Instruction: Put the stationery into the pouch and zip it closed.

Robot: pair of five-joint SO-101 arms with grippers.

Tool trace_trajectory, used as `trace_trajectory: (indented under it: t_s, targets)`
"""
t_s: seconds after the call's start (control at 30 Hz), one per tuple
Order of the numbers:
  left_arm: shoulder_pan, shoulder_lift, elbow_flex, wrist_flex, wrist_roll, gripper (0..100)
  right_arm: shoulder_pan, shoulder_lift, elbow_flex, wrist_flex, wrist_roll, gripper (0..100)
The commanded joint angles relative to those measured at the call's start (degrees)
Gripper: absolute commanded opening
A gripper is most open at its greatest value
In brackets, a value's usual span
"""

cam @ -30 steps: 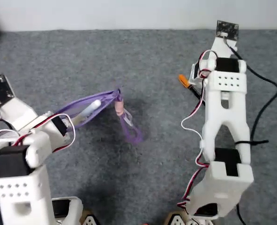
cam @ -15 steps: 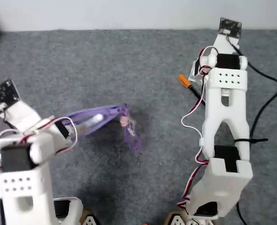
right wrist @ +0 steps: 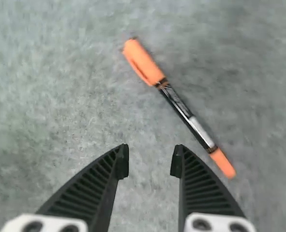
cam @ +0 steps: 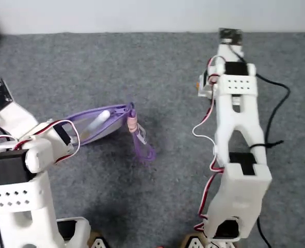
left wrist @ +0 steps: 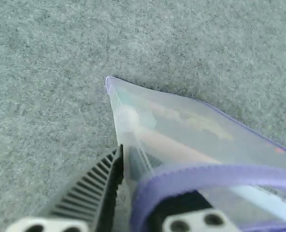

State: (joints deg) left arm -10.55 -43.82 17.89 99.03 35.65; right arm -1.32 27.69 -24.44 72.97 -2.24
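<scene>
Pen-pickup step: L gripper (left wrist: 143, 186) pinches the pouch (left wrist: 196, 130) wall, R gripper (right wrist: 149, 157), jaws apart, hangs over the orange pen (right wrist: 174, 104) nr the table's (cam: 142, 62) far edge; next it must drop & clamp the barrel.

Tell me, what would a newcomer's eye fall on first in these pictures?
The translucent purple pouch stands out first: the left gripper is shut on one end of it, and a pale item shows inside. Next comes the orange pen, lying on the grey mat just beyond the open right gripper.
</scene>
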Motion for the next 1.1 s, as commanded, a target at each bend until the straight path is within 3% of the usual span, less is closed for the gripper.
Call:
trace_trajectory:
  t_s: [0.0, 0.27, 0.6, 0.7, 0.9, 1.07]
  targets:
    - [-0.44, -1.05, -0.57, 0.18, 0.53, 1, -1.01, 2.42, -5.63, -1.27, 4.48, 14.9]
    - [-0.44, -1.05, -0.57, 0.09, 0.53, 1, 0.04, 14.64, -17.85, -0.66, 11.08, 30.9]
    - [-0.18, -1.05, -0.57, -0.26, 0.53, 1, 0.22, 31.34, -35.25, -0.84, 12.48, 31.0]
    - [-0.18, -1.05, -0.57, -0.26, 0.53, 1, 0.31, 37.14, -42.02, -1.01, 12.48, 25.8]
    - [-0.09, -1.05, -0.57, -0.26, 0.44, 1, 0.22, 44.70, -52.13, 3.12, 15.82, 0.4]
    - [-0.09, -1.05, -0.57, -1.14, 0.44, 1, -0.22, 45.23, -59.08, 13.76, 15.65, 1.4]
